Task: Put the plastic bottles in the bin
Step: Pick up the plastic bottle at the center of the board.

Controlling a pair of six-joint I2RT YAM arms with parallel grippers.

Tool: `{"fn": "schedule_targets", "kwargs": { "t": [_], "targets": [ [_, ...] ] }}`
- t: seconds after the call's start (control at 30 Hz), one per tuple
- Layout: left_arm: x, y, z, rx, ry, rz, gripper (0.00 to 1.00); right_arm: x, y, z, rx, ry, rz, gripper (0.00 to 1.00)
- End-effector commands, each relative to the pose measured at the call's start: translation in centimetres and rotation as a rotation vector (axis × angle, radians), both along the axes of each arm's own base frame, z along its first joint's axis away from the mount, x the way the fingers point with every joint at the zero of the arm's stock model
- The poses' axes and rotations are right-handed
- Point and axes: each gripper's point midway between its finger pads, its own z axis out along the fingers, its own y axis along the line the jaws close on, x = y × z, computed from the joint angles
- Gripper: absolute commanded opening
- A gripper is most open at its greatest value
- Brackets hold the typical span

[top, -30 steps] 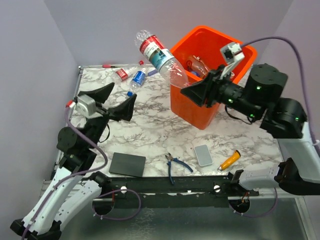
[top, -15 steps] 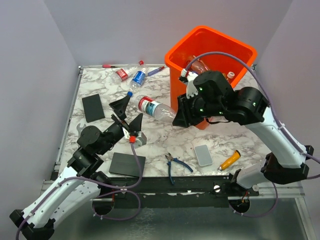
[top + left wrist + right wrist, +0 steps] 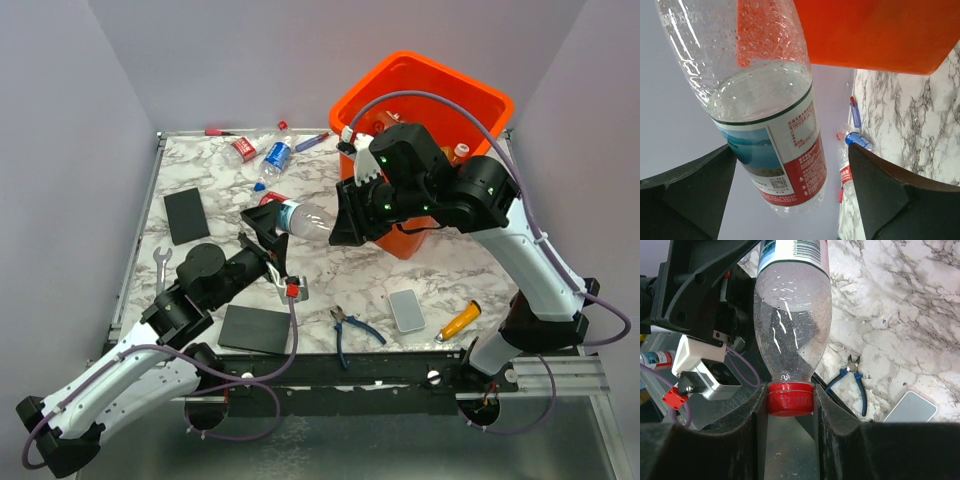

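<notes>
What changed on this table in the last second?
The right gripper, shut on the bottle at its red cap, swung it down and leftward from high beside the bin. The left gripper came down and now stands open around the bottle's label end. The bin, the far bottles and the pliers stayed put.

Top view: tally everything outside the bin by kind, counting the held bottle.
Bottles: 3
Black pads: 2
Pens: 2
Pliers: 1
Wrench: 1
Orange-handled tool: 1
Grey phone-like slab: 1
Total: 11
</notes>
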Motion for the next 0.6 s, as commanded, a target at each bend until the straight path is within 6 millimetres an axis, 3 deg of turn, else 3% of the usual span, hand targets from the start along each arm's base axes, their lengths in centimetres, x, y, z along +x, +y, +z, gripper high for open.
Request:
{"fn": "schedule_targets", "kwargs": {
  "t": [0.0,0.23,0.43,0.5,0.57],
  "targets": [
    [0.3,-0.4,0.2,0.018,0.001,0.010,0.87,-1.2,0.3,0.3,0.011,0.015,0.073,0.00],
    [1.2,-0.5,1.9,-0.059,0.001,0.054,0.64,-1.5,-0.5,0.3,0.025,-0.008,0.074,0.00],
    [1.3,-0.9,2.5,-0.127,0.024,0.045,0.53,-1.7,-1.0,1.4,0.062,-0.039,0.069,0.02],
    [1.2,-0.9,2.9,-0.172,0.039,0.046,0.50,-1.7,-1.3,2.1,0.077,-0.055,0.064,0.21],
    [1.1,-1.0,3.2,-0.234,0.073,0.043,0.48,-1.7,-1.6,2.9,0.099,-0.077,0.054,0.54]
  ]
}}
